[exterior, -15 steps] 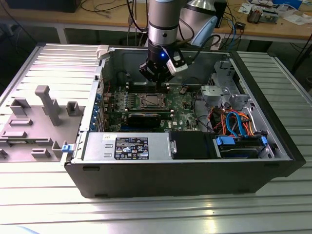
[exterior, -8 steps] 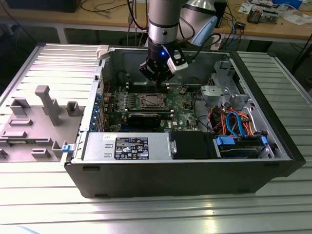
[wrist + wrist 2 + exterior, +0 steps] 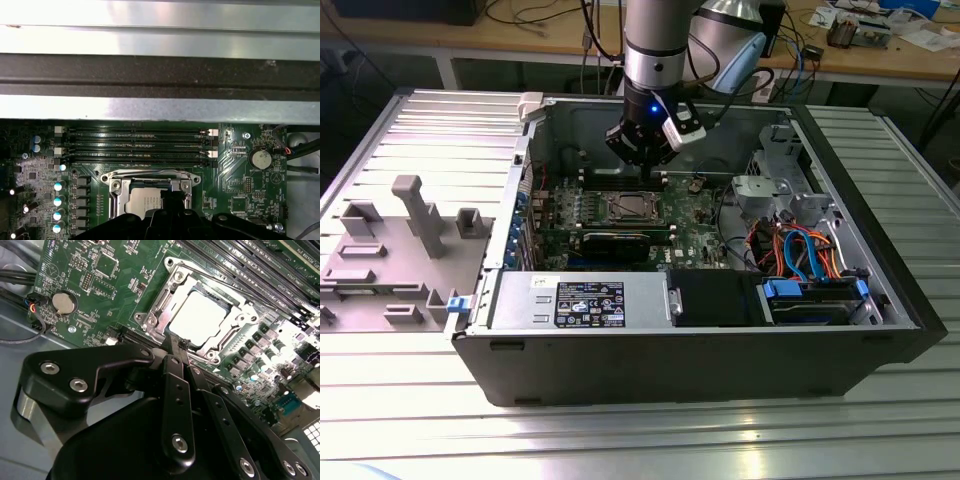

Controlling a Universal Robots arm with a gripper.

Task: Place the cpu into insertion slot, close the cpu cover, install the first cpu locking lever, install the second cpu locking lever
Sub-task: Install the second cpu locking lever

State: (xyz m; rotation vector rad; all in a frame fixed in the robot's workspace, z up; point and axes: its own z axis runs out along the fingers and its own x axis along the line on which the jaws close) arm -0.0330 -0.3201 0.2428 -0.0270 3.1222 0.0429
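The cpu [image 3: 200, 315] shows its dull silver top inside the insertion slot [image 3: 172, 264] on the green motherboard; in the exterior view the cpu [image 3: 625, 208] lies mid-board inside the open computer case. The cpu cover [image 3: 159, 306], a silver-grey frame, lies flat around the chip. A thin wire lever [image 3: 215, 282] runs along one side of the socket. My gripper [image 3: 179, 346] hangs just above the socket's edge with its black fingers [image 3: 175, 390] pressed together, nothing visible between them. In the first wrist view the gripper [image 3: 172, 196] overlaps the cpu [image 3: 142, 206].
A round coin battery [image 3: 63, 301] sits on the board beside the socket. Long black memory slots [image 3: 140, 145] run along the other side. The case's metal wall [image 3: 160, 75] rises close behind. A power supply [image 3: 580, 300] and drive cables [image 3: 800, 250] fill the case's near side.
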